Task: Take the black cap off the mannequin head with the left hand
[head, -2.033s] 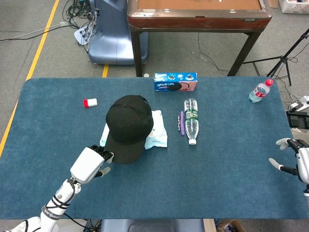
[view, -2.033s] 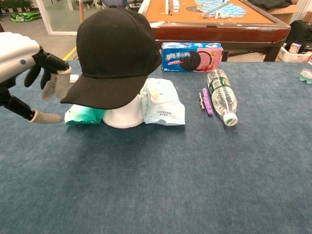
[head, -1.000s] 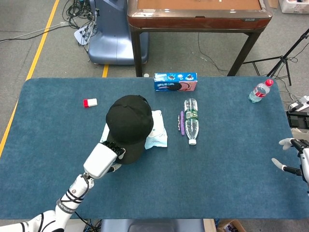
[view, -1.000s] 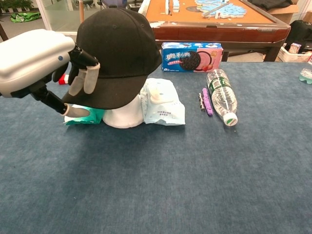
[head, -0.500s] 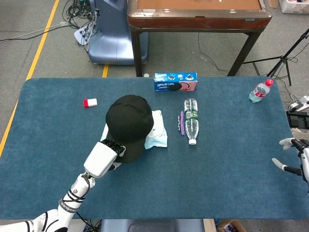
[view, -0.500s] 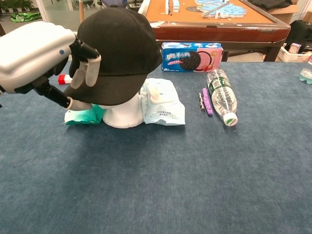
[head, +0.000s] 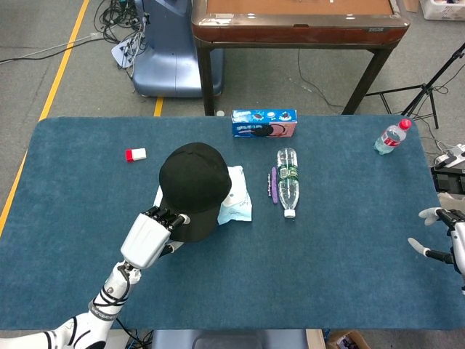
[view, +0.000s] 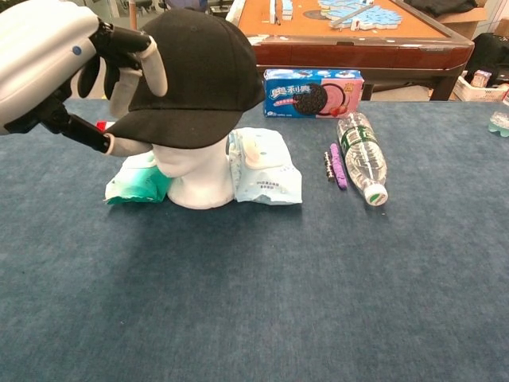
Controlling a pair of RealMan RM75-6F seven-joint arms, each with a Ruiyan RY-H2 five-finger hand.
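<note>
The left hand [view: 56, 64] is pinching the brim of the black cap [view: 195, 76], with its fingers [view: 151, 68] curling over the top of the brim and the thumb pressing from beneath. The cap is sitting on the white mannequin head [view: 195, 179], its brim tipping upward so the face below is showing; this looks like the start of the lift-off step. The next move is probably calling for the hand to keep rising and drawing toward 9 o'clock until the crown is clearing the head, without dragging the head over.

At 3 o'clock of the head a wipes pack [view: 266, 167] is lying just beside it, then a purple pen [view: 338, 169], a clear bottle [view: 362, 163] lying on its side, and a cookie box [view: 312, 93] at 12 o'clock of those. The blue desk [view: 278, 302] is carrying all of them. Far to the right the right hand [head: 439, 236] is hovering at the desk edge, fingers spread and gripping nothing.

Beyond the desk a wooden table [head: 298, 22] is standing on grey floor with yellow tape lines
</note>
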